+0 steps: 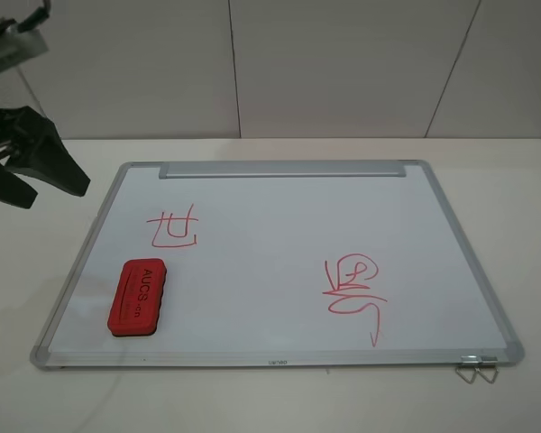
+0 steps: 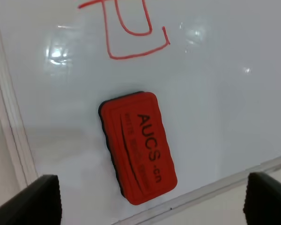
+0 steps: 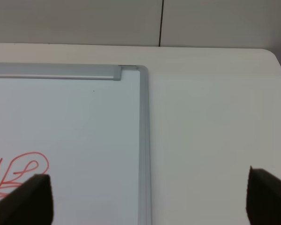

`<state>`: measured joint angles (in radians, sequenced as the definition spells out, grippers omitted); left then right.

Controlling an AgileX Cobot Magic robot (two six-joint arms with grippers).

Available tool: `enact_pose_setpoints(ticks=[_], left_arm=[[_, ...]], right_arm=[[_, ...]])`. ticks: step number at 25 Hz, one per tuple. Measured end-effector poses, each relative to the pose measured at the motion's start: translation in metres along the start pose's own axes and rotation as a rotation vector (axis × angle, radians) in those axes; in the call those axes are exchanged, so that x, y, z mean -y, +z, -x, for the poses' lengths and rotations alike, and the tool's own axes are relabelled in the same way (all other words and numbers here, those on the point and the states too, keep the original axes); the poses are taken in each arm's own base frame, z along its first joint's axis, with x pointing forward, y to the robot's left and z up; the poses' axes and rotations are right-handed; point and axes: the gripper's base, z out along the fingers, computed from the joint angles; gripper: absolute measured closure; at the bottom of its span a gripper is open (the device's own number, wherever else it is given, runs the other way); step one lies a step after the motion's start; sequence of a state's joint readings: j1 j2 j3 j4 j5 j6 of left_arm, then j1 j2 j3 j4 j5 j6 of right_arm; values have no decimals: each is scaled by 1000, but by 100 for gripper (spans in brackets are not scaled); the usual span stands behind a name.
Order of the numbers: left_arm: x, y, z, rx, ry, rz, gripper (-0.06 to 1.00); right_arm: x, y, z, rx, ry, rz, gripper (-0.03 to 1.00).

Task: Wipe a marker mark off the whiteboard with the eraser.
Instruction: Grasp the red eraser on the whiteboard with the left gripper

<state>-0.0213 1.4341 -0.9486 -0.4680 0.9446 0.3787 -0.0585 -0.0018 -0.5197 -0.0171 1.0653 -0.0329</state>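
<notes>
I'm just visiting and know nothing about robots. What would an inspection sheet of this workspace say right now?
Surface: white table; the whiteboard lies flat on it.
Job's things: red eraser rests on the board near its front left corner; the marker mark sits just beyond it, unwiped, not touching.
Clutter: larger red scribble on the board's right; metal clip at its front right corner.
Grippers: left gripper open, raised, not touching the eraser; right gripper open, empty, out of the head camera's view.
Cables: nothing seen.
Surroundings: pale panelled wall behind.
</notes>
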Motion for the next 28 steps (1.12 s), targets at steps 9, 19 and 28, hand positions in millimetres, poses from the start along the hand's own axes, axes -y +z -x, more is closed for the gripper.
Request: enact_pose_setpoints(ticks=[9, 19, 28], left_arm=[[47, 49, 0, -76, 65, 133, 17], [79, 74, -8, -27, 36, 178, 17], [70, 93, -33, -27, -81, 190, 17]], right_arm=[[0, 0, 0, 0, 0, 0, 26], [0, 0, 0, 0, 0, 0, 26], [0, 0, 0, 0, 0, 0, 26]])
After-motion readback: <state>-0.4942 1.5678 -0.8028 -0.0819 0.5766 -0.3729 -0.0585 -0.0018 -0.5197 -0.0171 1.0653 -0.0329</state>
